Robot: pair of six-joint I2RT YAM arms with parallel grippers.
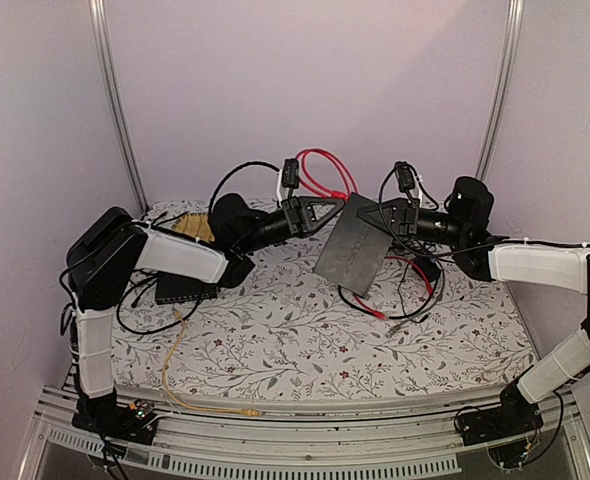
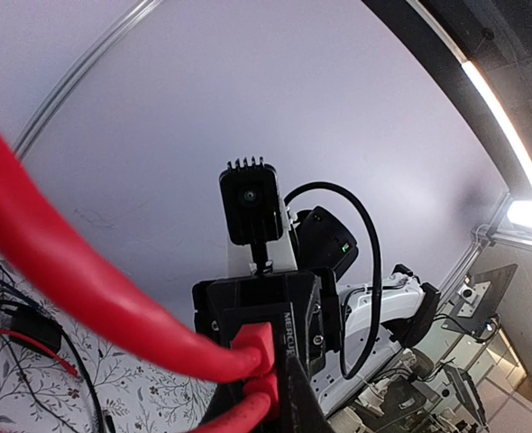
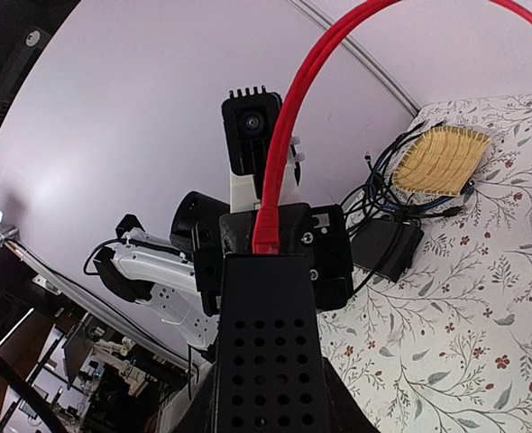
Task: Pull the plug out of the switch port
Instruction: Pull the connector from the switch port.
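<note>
I see the black switch box [image 1: 353,250] held tilted above the floral tabletop [image 1: 275,330], between 2 arms; the right jaws pinch its upper right corner; the left jaws are pressed together on the red plug [image 3: 268,233], which sits in the box's upper thin edge, hiding the switch port; a red cable [image 1: 325,172] loops behind.

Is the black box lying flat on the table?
No, the black box hangs tilted in the air above the table, gripped by the right gripper.
</note>
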